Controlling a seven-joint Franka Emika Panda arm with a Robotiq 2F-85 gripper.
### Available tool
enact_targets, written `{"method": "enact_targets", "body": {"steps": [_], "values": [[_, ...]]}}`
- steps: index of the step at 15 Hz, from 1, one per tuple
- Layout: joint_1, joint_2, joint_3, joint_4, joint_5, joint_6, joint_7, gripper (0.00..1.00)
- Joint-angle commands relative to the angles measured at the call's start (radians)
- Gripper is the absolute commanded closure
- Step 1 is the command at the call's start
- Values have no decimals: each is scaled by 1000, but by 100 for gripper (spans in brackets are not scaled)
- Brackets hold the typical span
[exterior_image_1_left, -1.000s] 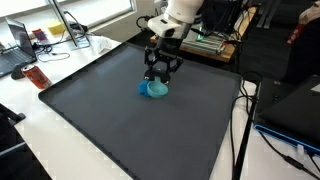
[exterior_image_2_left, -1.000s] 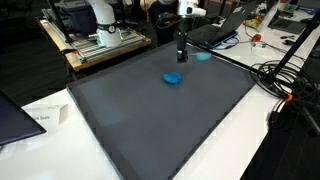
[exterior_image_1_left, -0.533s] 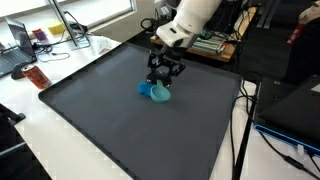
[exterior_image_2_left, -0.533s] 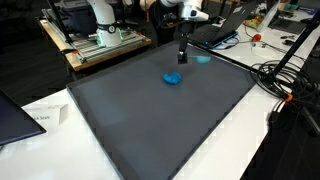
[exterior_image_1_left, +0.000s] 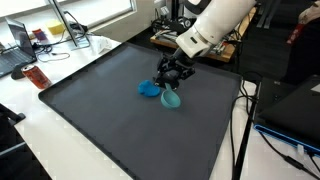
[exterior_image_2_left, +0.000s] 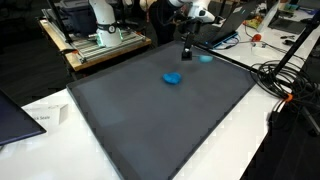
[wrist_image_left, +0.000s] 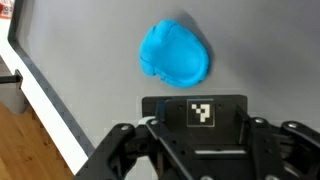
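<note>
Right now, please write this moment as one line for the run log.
hand: partly open, over the mat | nearest: teal thing in grip | blue lump: lies apart from it | wrist view: shows blue lump

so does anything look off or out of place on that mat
Nothing clearly stands out. A blue lump lies on the dark mat, apart from a paler teal piece held above it, with no spill or damage visible. The lump's outline is uneven, but too blurred to call squashed. The end effector is partly open, gripping the teal piece.
</note>
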Motion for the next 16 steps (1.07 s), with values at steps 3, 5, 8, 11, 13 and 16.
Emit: {"method": "enact_targets", "body": {"steps": [3, 5, 8, 11, 13, 16], "values": [[6, 90, 37, 129, 20, -158, -56, 65], [4, 126, 43, 180, 35, -206, -89, 65], [-1, 177, 50, 256, 55, -263, -142, 65], [-5, 227, 51, 332, 94, -317, -205, 65], [-7, 258, 50, 384, 128, -350, -247, 65], [-11, 298, 44, 456, 184, -397, -302, 65]]}}
